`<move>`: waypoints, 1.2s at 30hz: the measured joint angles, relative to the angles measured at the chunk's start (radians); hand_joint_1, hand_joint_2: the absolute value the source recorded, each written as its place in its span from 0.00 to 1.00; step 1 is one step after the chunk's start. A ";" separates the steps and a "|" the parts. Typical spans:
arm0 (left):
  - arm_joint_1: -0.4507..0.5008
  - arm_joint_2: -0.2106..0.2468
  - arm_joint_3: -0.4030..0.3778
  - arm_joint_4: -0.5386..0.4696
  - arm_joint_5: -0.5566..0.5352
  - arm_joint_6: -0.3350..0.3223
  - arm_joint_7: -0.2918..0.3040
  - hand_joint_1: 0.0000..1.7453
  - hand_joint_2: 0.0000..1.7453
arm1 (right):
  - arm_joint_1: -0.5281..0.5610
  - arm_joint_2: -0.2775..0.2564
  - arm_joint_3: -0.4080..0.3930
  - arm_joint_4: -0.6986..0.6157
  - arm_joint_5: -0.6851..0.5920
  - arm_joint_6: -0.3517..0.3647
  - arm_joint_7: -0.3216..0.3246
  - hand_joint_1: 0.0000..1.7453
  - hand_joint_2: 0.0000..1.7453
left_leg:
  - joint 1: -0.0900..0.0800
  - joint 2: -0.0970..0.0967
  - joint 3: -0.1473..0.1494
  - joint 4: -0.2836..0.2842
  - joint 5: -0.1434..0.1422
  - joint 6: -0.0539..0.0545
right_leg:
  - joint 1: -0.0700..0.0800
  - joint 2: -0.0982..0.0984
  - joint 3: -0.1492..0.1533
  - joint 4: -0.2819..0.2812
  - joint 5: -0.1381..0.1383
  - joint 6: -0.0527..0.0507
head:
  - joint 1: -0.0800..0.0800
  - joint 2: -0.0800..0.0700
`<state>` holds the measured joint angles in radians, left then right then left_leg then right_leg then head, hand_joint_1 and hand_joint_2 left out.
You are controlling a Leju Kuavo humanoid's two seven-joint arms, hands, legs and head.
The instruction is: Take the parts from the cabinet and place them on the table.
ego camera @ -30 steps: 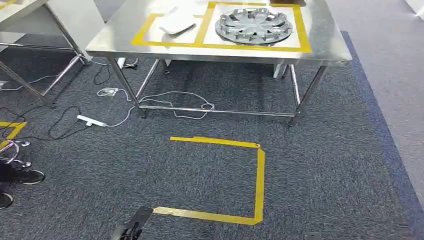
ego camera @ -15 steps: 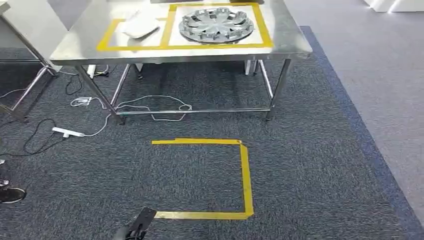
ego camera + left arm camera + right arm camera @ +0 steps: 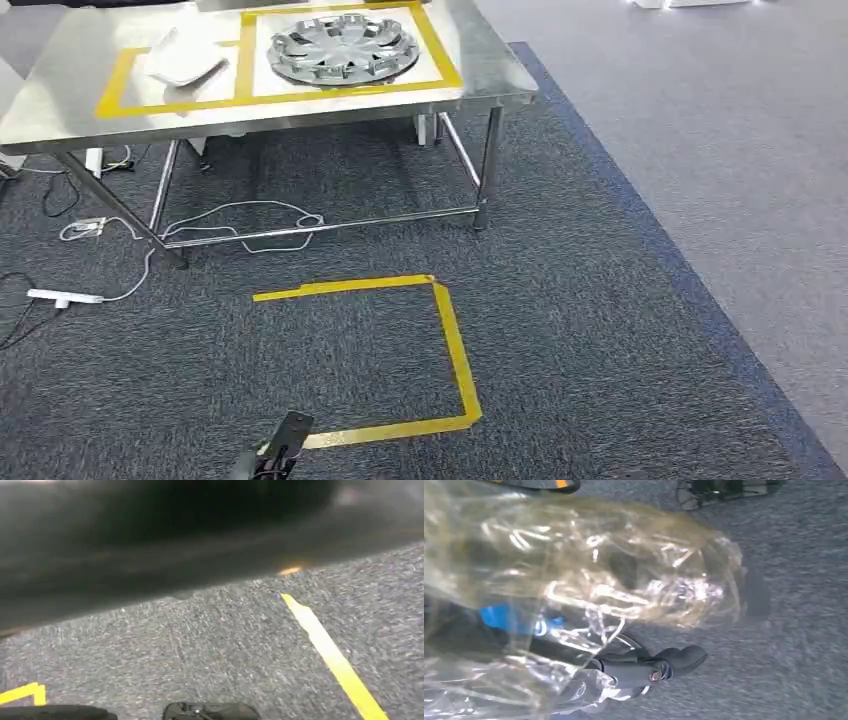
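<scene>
On the steel bench point(image 3: 480, 80), a white part point(image 3: 185, 60) lies in the left taped box, with a silver wheel cover point(image 3: 343, 45) beside it in the right box. On the carpet before the bench is a yellow tape outline point(image 3: 455, 350). The left hand point(image 3: 280, 450) hangs low, its grasp unclear. The right hand point(image 3: 649, 667) holds no part and is wrapped in clear plastic, the wrapping bulging over its fingers.

Ahead of my left hand point(image 3: 268, 458), dark grey carpet point(image 3: 580, 330) carries a yellow tape outline point(image 3: 452, 352); beyond it stands a steel table point(image 3: 480, 80), cables point(image 3: 235, 215) trailing underneath.
</scene>
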<state>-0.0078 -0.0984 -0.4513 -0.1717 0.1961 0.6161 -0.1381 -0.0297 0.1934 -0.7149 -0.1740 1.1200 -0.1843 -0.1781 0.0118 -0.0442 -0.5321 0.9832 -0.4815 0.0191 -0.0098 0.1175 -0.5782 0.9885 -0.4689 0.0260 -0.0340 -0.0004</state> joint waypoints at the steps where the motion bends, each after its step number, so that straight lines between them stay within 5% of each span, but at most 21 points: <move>1: -0.001 0.001 0.001 0.000 0.000 0.000 0.000 0.00 0.00 | 0.001 0.000 -0.001 0.000 0.000 -0.001 0.001 0.00 0.00 | 0.001 0.013 0.002 -0.003 0.003 0.005 | 0.002 -0.051 -0.005 0.017 -0.015 0.005 | 0.003 0.000; 3: 0.003 -0.001 0.002 0.001 0.000 0.000 0.003 0.00 0.00 | -0.007 0.000 -0.001 0.000 0.003 -0.003 0.001 0.00 0.00 | -0.003 0.038 0.001 -0.003 0.002 0.010 | -0.001 -0.103 -0.065 0.150 -0.094 0.017 | 0.008 0.000; 5: 0.007 -0.003 0.002 0.004 0.000 0.001 0.005 0.00 0.00 | -0.005 0.001 0.000 0.000 0.007 -0.005 0.001 0.00 0.00 | -0.006 0.068 -0.001 -0.002 0.001 0.012 | -0.003 -0.110 -0.131 0.295 -0.152 0.025 | 0.008 0.000; 6: 0.007 -0.003 0.002 0.005 0.000 0.001 0.007 0.00 0.00 | -0.003 0.001 0.000 0.000 0.009 -0.005 0.004 0.00 0.00 | -0.006 0.079 -0.001 -0.002 0.001 0.012 | -0.003 -0.110 -0.136 0.311 -0.147 0.026 | 0.008 0.000; 7: 0.007 -0.004 0.002 0.006 0.000 0.003 0.010 0.00 0.00 | 0.001 0.001 0.000 0.000 0.011 -0.007 0.005 0.00 0.00 | -0.006 0.090 0.000 -0.002 0.001 0.011 | -0.003 -0.112 -0.118 0.283 -0.122 0.027 | 0.008 0.000; 9: 0.006 -0.006 0.002 0.008 -0.002 0.005 0.015 0.00 0.00 | 0.000 0.002 0.000 0.000 0.016 -0.013 0.004 0.00 0.00 | -0.006 0.112 0.003 -0.002 -0.001 0.008 | -0.002 -0.136 -0.023 0.113 -0.039 0.020 | 0.008 0.000; 10: 0.007 -0.006 0.002 0.008 -0.002 0.007 0.016 0.00 0.00 | -0.003 0.002 0.001 0.000 0.021 -0.016 0.003 0.00 0.00 | -0.009 0.122 0.007 -0.001 -0.003 0.005 | 0.001 -0.178 0.027 0.028 -0.013 0.016 | 0.009 0.000; 11: 0.008 -0.007 0.002 0.008 -0.001 0.007 0.016 0.00 0.00 | -0.009 0.005 0.002 0.000 0.022 -0.017 0.003 0.00 0.00 | -0.018 0.130 0.006 0.004 -0.007 -0.002 | 0.012 -0.204 0.042 -0.006 -0.026 0.010 | 0.010 0.000; 15: 0.007 -0.007 0.002 0.010 0.003 0.010 0.011 0.00 0.00 | -0.003 0.014 0.008 0.000 0.039 -0.031 0.009 0.00 0.00 | -0.018 0.166 0.009 0.004 -0.007 -0.020 | 0.008 -0.160 0.033 -0.003 -0.016 -0.020 | 0.006 0.000; 17: 0.007 -0.006 0.003 0.010 0.011 0.009 0.006 0.00 0.00 | -0.006 0.022 0.014 0.000 0.050 -0.034 0.013 0.00 0.00 | -0.010 0.085 -0.011 0.055 -0.057 -0.033 | 0.002 -0.140 0.029 -0.005 -0.008 -0.033 | -0.001 0.000; 18: 0.009 -0.006 0.004 0.010 0.013 0.005 0.006 0.00 0.00 | -0.010 0.026 0.019 0.000 0.055 -0.034 0.013 0.00 0.00 | -0.008 0.067 -0.041 0.125 -0.100 -0.034 | 0.003 -0.128 0.026 -0.005 -0.005 -0.037 | -0.001 0.000; 20: 0.013 -0.005 0.005 0.011 0.016 0.005 0.005 0.00 0.00 | -0.012 0.031 0.027 0.000 0.059 -0.034 0.013 0.00 0.00 | -0.008 0.056 -0.112 0.284 -0.165 -0.037 | 0.005 -0.100 0.021 -0.004 -0.002 -0.041 | -0.002 0.000; 21: 0.014 -0.005 0.005 0.012 0.017 0.005 0.005 0.00 0.00 | -0.011 0.031 0.028 0.000 0.060 -0.034 0.013 0.00 0.00 | -0.008 0.056 -0.127 0.315 -0.166 -0.037 | 0.006 -0.087 0.021 -0.004 -0.002 -0.042 | -0.001 0.000; 23: 0.013 -0.005 0.006 0.012 0.019 0.006 0.003 0.00 0.00 | -0.007 0.031 0.034 0.000 0.061 -0.030 0.016 0.00 0.00 | -0.008 0.054 -0.093 0.242 -0.095 -0.030 | 0.007 -0.059 0.022 -0.001 -0.001 -0.041 | -0.001 0.000; 25: 0.013 -0.005 0.006 0.013 0.019 0.006 0.003 0.00 0.00 | -0.007 0.033 0.035 0.000 0.061 -0.027 0.016 0.00 0.00 | -0.008 0.014 -0.018 0.081 -0.006 -0.018 | 0.007 -0.032 0.023 0.002 0.001 -0.038 | -0.002 0.000; 26: 0.014 -0.004 0.006 0.016 0.020 0.007 0.003 0.00 0.00 | -0.009 0.036 0.035 0.000 0.061 -0.027 0.018 0.00 0.00 | -0.006 -0.032 0.000 0.040 -0.006 -0.008 | 0.011 -0.023 0.018 0.005 0.002 -0.033 | 0.000 0.000; 30: 0.013 -0.005 0.006 0.018 0.020 0.015 0.003 0.00 0.00 | 0.004 0.037 0.036 0.001 0.056 -0.028 0.023 0.00 0.00 | -0.008 -0.009 0.003 0.011 -0.008 0.000 | 0.003 0.016 -0.006 0.005 0.014 -0.007 | -0.001 0.000; 31: 0.012 -0.006 0.007 0.018 0.018 0.018 0.004 0.00 0.00 | 0.007 0.036 0.036 0.001 0.055 -0.029 0.024 0.00 0.00 | 0.002 0.010 0.007 -0.002 0.000 0.007 | 0.003 0.002 -0.017 0.015 0.006 -0.004 | -0.001 0.000; 33: 0.014 -0.006 0.008 0.019 0.014 0.018 0.005 0.00 0.00 | 0.005 0.036 0.036 0.001 0.052 -0.026 0.025 0.00 0.00 | -0.002 0.033 0.006 -0.004 0.001 0.013 | 0.008 -0.084 -0.067 0.121 -0.062 0.006 | 0.011 0.000; 35: 0.019 -0.006 0.008 0.026 0.013 0.020 0.012 0.00 0.00 | 0.003 0.036 0.036 0.001 0.047 -0.021 0.025 0.00 0.00 | -0.005 0.067 0.005 -0.004 0.000 0.014 | 0.004 -0.107 -0.142 0.282 -0.131 0.013 | 0.009 0.000; 36: 0.020 -0.004 0.008 0.027 0.012 0.020 0.013 0.00 0.00 | 0.006 0.036 0.036 0.001 0.047 -0.021 0.025 0.00 0.00 | -0.005 0.080 0.004 -0.003 0.000 0.014 | 0.001 -0.110 -0.158 0.318 -0.137 0.016 | 0.010 0.000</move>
<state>0.0120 -0.1022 -0.4437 -0.1442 0.2083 0.6363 -0.1247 -0.0236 0.2296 -0.6790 -0.1732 1.1665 -0.2049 -0.1530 0.0070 0.0354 -0.5277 0.9798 -0.4819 0.0330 -0.0086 0.0074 -0.7360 1.3063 -0.6061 0.0424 -0.0240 -0.0004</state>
